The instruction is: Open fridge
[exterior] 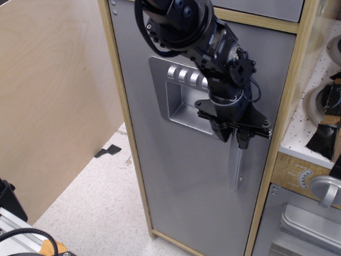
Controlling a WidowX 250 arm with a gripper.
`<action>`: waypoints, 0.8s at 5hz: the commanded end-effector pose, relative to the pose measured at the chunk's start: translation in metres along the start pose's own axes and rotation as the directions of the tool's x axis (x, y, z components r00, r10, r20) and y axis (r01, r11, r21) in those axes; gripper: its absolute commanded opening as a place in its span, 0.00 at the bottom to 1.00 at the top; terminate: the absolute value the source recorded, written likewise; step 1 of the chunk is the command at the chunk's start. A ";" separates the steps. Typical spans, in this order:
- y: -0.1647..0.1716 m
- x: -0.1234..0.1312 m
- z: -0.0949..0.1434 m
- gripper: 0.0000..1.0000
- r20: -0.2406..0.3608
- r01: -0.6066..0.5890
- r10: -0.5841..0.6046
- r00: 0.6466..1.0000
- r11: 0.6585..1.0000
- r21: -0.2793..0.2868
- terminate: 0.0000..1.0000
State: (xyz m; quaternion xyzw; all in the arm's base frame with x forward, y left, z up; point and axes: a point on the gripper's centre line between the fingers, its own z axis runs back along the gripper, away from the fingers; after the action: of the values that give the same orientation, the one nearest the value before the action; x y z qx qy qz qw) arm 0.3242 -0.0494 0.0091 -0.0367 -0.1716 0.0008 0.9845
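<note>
The fridge (pixel 176 176) is a tall pale-wood cabinet with a grey door, which stands closed. Its recessed silver dispenser panel (pixel 178 101) with round buttons sits in the upper middle of the door. The silver vertical handle (pixel 235 168) runs down the door's right side, and its top is hidden behind my gripper. My black gripper (pixel 233 135) reaches down from the upper centre. Its two fingers sit on either side of the handle's top and have closed in against it.
A large plywood board (pixel 53 101) leans at the left over the speckled floor (pixel 101 202). At the right is a white pegboard shelf (pixel 314 106) with dark items. Below it are a knob (pixel 326 189) and a silver oven door (pixel 303 224).
</note>
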 end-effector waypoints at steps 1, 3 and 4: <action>-0.002 0.006 0.007 0.00 0.035 -0.042 0.042 0.998 0.999 -0.012 0.00; -0.004 -0.024 0.018 0.00 -0.035 -0.117 0.116 0.993 0.993 -0.014 0.00; -0.004 -0.041 0.028 0.00 -0.054 -0.144 0.144 0.988 0.990 0.002 0.00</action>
State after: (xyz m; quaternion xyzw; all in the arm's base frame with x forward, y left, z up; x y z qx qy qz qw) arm 0.2662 -0.0458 0.0082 -0.0428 -0.1193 0.0748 0.9891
